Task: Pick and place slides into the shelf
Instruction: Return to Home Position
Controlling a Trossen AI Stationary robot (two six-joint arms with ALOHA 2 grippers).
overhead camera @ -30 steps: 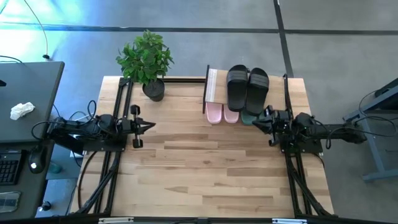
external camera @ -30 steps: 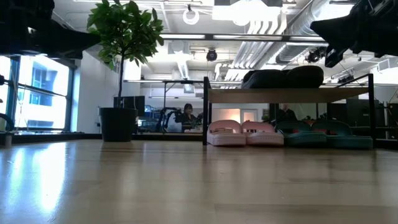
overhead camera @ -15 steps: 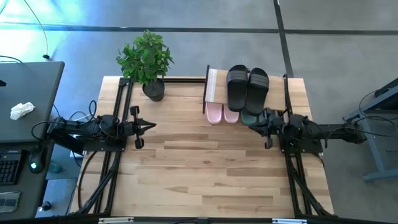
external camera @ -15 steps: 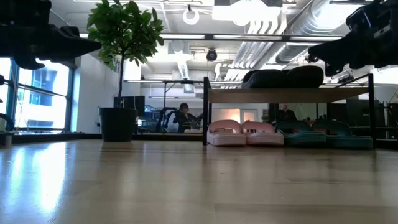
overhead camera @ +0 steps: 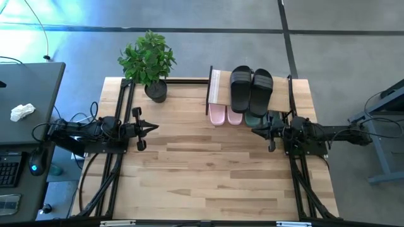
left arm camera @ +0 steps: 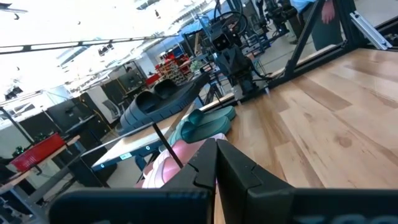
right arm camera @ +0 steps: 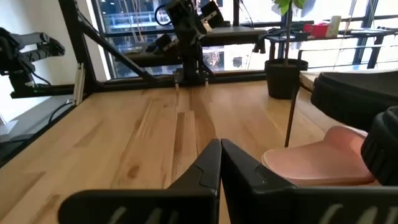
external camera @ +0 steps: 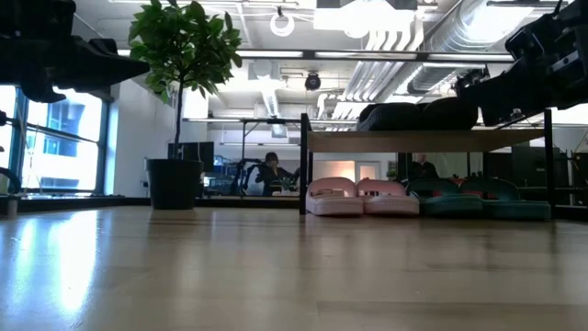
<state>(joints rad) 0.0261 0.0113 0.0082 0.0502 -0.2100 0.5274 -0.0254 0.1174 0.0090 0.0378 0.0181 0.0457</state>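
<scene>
The shelf (overhead camera: 218, 87) stands at the table's far edge, right of the middle. Two black slides (overhead camera: 251, 88) lie side by side on its wooden board (external camera: 423, 140). Under the board, two pink slides (external camera: 361, 196) and two teal slides (external camera: 478, 196) rest soles down on the table. My right gripper (overhead camera: 254, 130) hovers shut and level just in front of the shelf's right end, holding nothing. At the table's left side, my left gripper (overhead camera: 154, 128) hovers shut, pointing toward the right edge. Its shut fingertips (left arm camera: 216, 149) are bare, as are the right fingertips (right arm camera: 220, 146).
A potted plant (overhead camera: 150, 63) stands at the far left corner of the table. Black frame rails (overhead camera: 120, 113) run along both sides. Bare wood (overhead camera: 208, 170) fills the middle and near part. A dark desk (overhead camera: 25, 107) stands beyond the left edge. People sit in the room behind.
My right gripper has tipped its fingers down from a raised slant to level and sunk a little in front of the shelf, staying shut. My left gripper has rolled a little about its own pointing line without changing place. The slides have not moved.
</scene>
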